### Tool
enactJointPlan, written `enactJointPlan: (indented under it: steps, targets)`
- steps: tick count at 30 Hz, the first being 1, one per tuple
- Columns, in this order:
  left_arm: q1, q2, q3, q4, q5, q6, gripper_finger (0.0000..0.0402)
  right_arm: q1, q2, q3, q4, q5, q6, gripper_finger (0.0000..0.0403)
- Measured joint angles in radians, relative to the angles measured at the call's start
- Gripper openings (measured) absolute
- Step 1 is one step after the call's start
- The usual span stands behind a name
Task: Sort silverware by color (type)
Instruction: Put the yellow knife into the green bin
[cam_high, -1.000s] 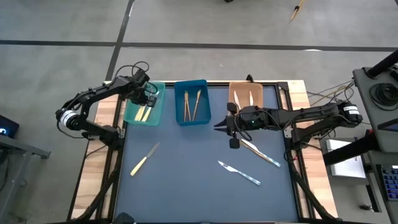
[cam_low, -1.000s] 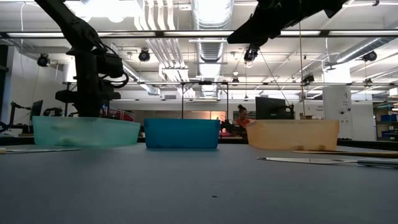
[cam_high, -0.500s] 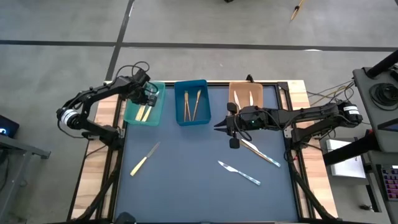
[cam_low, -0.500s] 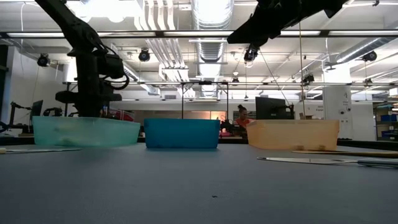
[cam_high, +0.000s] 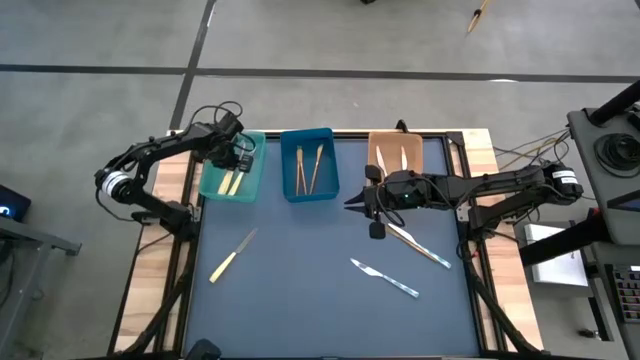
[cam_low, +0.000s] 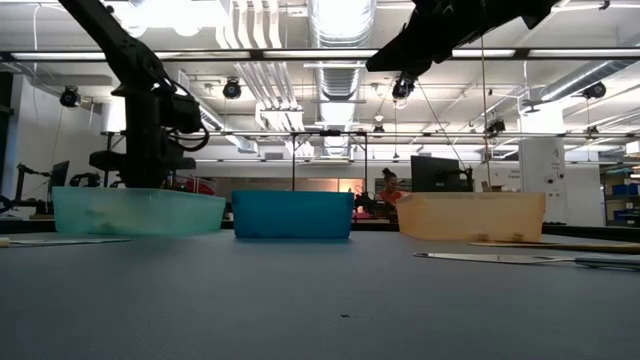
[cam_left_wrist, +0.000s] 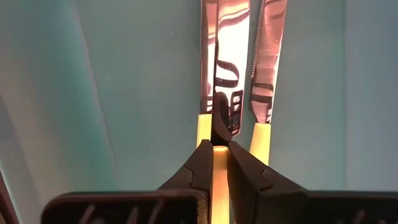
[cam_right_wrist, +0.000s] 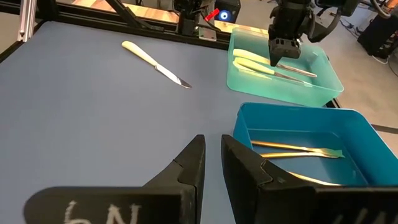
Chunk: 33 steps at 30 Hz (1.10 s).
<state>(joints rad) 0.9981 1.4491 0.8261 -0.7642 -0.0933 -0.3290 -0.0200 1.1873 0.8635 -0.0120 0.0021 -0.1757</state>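
Almost nothing has changed over the last second: your left arm's elbow has shifted slightly, and the cutlery lies where it did. Read that as a placement being finished, not a new pick.

Your left claw (cam_high: 238, 160) is down inside the teal tray (cam_high: 252, 186), at the far left of the tray row. The left wrist view shows its fingers (cam_left_wrist: 198, 163) pinched on the yellow handle of a knife (cam_left_wrist: 219, 118), with a second yellow knife (cam_left_wrist: 263, 93) lying just beside it on the tray floor. The grip has not let go, so that piece is not yet delivered.

On the open counter (cam_high: 300, 280), a cream knife (cam_high: 231, 254) lies left of centre. The blue tray (cam_high: 306, 190) holds three wooden pieces (cam_high: 308, 168).

Your right claw (cam_high: 350, 203) hovers above the counter in front of the orange tray (cam_high: 376, 143), its arm stretched in from the right side, fingers (cam_right_wrist: 194, 163) narrowly parted and holding nothing. A wooden piece (cam_high: 420, 246) and a blue-handled knife lie just beside it, and another blue-handled knife (cam_high: 385, 277) nearer you. In my judgement, four pieces remain to sort.
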Motion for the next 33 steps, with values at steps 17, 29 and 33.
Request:
enactJointPlan:
  steps: [17, 29, 33]
  targets:
    - [0.000, 0.003, 0.000, 0.015, -0.003, -0.030, 0.0034, 0.000, 0.000, 0.000, 0.000, 0.000, 0.000, 0.0043]
    - [0.000, 0.003, 0.000, 0.019, -0.005, -0.055, 0.0035, 0.000, 0.000, 0.000, 0.000, 0.000, 0.000, 0.0043]
    - [0.000, 0.003, 0.000, 0.021, -0.005, -0.064, 0.0036, 0.000, 0.000, 0.000, 0.000, 0.000, 0.000, 0.0043]
